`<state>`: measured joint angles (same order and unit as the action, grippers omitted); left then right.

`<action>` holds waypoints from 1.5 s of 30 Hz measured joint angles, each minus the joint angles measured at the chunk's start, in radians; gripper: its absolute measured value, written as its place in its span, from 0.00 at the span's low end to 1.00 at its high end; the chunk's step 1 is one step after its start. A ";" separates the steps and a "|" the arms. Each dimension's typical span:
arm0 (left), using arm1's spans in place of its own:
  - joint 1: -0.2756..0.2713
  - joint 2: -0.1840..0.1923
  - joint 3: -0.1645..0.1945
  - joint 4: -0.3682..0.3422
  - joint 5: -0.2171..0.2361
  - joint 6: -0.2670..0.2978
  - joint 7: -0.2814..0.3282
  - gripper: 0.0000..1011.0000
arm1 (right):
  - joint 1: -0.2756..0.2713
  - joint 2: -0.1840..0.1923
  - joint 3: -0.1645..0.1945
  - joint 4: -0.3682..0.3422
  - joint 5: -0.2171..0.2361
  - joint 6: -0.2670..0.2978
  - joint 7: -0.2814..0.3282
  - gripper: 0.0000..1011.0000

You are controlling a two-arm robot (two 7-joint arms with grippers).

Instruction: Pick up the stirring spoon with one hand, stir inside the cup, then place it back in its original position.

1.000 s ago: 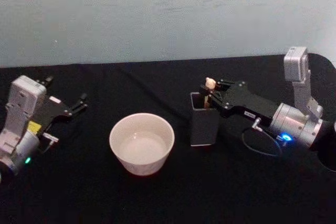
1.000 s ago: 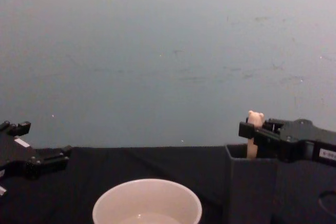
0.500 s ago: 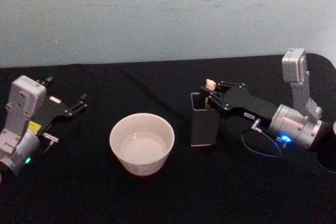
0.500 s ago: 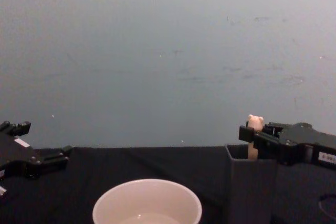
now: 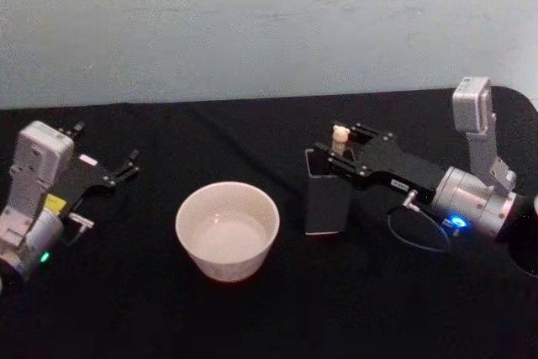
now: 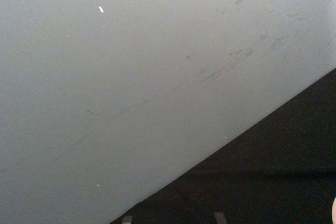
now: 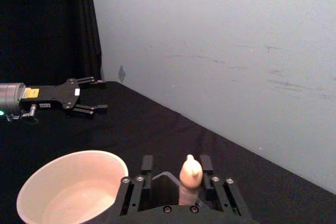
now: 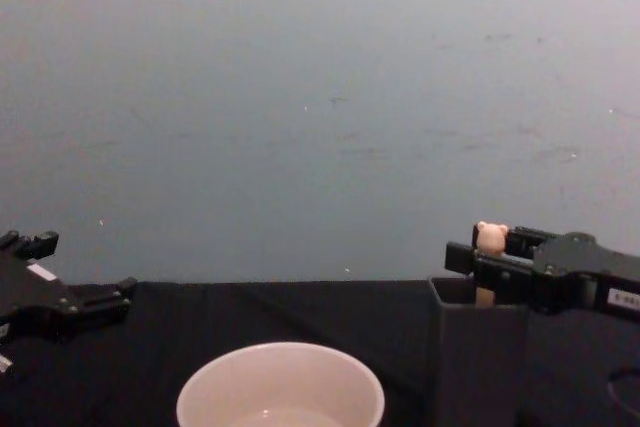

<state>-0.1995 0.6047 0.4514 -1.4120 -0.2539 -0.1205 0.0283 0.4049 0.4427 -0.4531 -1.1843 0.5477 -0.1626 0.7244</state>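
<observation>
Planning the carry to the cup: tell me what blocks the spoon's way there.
Nothing visible: bare black tablecloth lies between the dark holder, where the stirring spoon stands between the right gripper's fingers, and the cup.

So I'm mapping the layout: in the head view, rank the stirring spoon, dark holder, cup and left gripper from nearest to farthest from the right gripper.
1. Stirring spoon, between the right gripper's fingers.
2. Dark holder, directly below it.
3. Cup, at table centre.
4. Left gripper, parked at the far left.

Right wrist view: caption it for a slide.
Right claw straddles the stirring spoon standing in its holder, beside the cup.
</observation>
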 joint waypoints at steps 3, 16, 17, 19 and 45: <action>0.000 0.000 0.000 0.000 0.000 0.000 0.000 0.99 | 0.000 0.000 0.000 0.000 0.000 0.000 0.000 0.63; 0.000 0.000 0.000 0.000 0.000 0.000 0.000 0.99 | 0.000 0.000 0.000 0.000 0.001 -0.001 0.001 0.97; 0.000 0.000 0.000 0.000 0.000 0.000 0.000 0.99 | 0.000 0.000 0.000 0.000 0.001 -0.001 0.001 0.99; 0.000 0.000 0.000 0.000 0.000 0.000 0.000 0.99 | 0.000 0.000 0.000 0.000 0.001 -0.001 0.001 0.99; 0.000 0.000 0.000 0.000 0.000 0.000 0.000 0.99 | -0.098 -0.059 0.179 -0.110 -0.082 -0.084 -0.383 0.99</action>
<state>-0.1995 0.6047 0.4514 -1.4120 -0.2539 -0.1206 0.0283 0.3068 0.3839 -0.2739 -1.2947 0.4662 -0.2467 0.3415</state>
